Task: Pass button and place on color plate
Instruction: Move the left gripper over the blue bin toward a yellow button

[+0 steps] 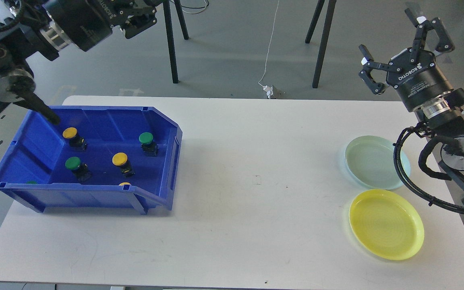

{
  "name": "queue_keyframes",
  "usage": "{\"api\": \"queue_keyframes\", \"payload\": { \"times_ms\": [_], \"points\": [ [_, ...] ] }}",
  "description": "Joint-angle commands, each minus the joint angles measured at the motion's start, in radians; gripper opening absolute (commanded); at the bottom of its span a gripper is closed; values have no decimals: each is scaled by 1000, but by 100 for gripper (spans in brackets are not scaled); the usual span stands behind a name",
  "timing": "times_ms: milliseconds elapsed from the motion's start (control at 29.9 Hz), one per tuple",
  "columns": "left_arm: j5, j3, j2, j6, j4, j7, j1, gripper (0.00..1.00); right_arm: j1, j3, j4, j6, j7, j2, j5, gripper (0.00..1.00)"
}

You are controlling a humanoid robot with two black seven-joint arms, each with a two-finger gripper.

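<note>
A blue bin [173,161] stands on the left of the white table. It holds several push buttons: a yellow one [70,133], a green one [146,138], a green one [72,163] and a yellow one [119,158]. Two more peek over the front wall. A pale green plate [373,162] and a yellow plate [386,224] lie on the right, both bare. My left gripper [143,12] is high at the top left, beyond the bin, open and empty, its fingertips cut by the frame edge. My right gripper [391,40] is open and empty, raised beyond the green plate.
The table [256,201] has a rounded front left corner. Black stand legs [170,44] and a white cable with a plug [270,90] are on the floor behind it. My right arm's cables [405,173] hang over the green plate's right rim.
</note>
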Motion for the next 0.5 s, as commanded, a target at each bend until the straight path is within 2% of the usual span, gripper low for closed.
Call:
{"api": "queue_keyframes", "payload": {
  "times_ms": [0, 67, 134, 334, 468],
  "points": [
    [315, 298, 85, 0, -42, 0, -272, 100, -12, -1, 1, 0, -1, 5, 0, 99],
    [467, 467, 74, 0, -44, 0, -386, 100, -22, 0, 2, 0, -1, 7, 0, 99],
    [582, 611, 8, 0, -36, 0, -451, 100, -31, 0, 1, 0, 1, 7, 0, 99],
    [650, 883, -183, 23, 14, 0, -443, 100, -43, 0, -5, 0, -1, -7, -2, 99],
    [653, 950, -213, 50, 69, 0, -417, 100, -57, 0, -4, 0, -1, -9, -2, 99]
  ]
}}
